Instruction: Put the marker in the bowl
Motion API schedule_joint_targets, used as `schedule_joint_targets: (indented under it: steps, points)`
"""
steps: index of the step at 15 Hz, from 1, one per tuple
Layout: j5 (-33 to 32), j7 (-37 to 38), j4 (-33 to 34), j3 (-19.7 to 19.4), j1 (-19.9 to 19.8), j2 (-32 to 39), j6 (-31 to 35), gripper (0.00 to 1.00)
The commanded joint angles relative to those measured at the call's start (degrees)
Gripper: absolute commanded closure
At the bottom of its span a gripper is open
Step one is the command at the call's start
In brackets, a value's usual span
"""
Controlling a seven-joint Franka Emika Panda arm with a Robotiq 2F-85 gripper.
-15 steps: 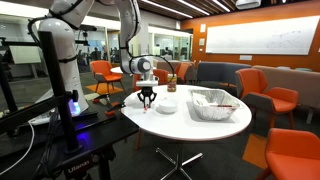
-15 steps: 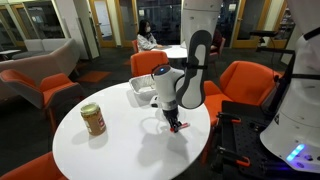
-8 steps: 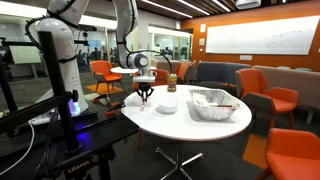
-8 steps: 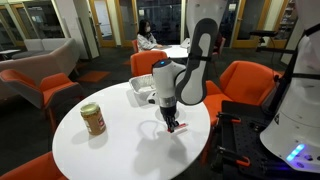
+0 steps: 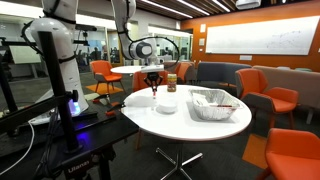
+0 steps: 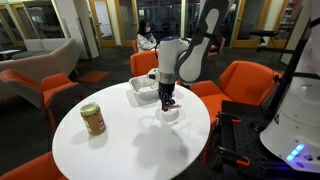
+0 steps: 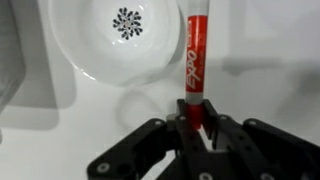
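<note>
A round white table [image 5: 180, 125] stands in the middle, with orange chairs [image 5: 291, 148] around it. A big whiteboard [image 5: 262, 38] hangs on the far orange wall [image 5: 199, 50]. The floor [image 5: 230, 166] is dark.

One each: marker [image 7: 195, 55], bowl [image 7: 82, 45], jar [image 6: 93, 119], tray [image 5: 212, 106]

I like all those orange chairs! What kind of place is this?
Most likely an office lounge or meeting area: soft orange armchairs, a big whiteboard on the wall, and glass-walled rooms behind the round white table.
</note>
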Motion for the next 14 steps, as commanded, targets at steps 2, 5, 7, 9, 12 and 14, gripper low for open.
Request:
schedule_joint_targets:
  steps: [2, 5, 7, 9, 12, 14]
  points:
    - [7.9, -10.0, 1.1, 6.8, -7.6, 1.5, 4.1, 0.95]
    - [10.6, -14.6, 4.4, 8.5, -10.8, 3.3, 3.4, 0.95]
    - [11.3, -16.2, 6.6, 8.2, -12.1, 4.4, 3.3, 0.95]
    - [9.6, -16.4, 8.8, 5.5, -11.3, 5.1, 2.7, 0.64]
    - [9.1, -17.3, 11.0, 4.9, -11.3, 6.5, 2.5, 0.41]
    - [12.0, -18.9, 11.1, 9.3, -14.2, 7.0, 1.4, 0.26]
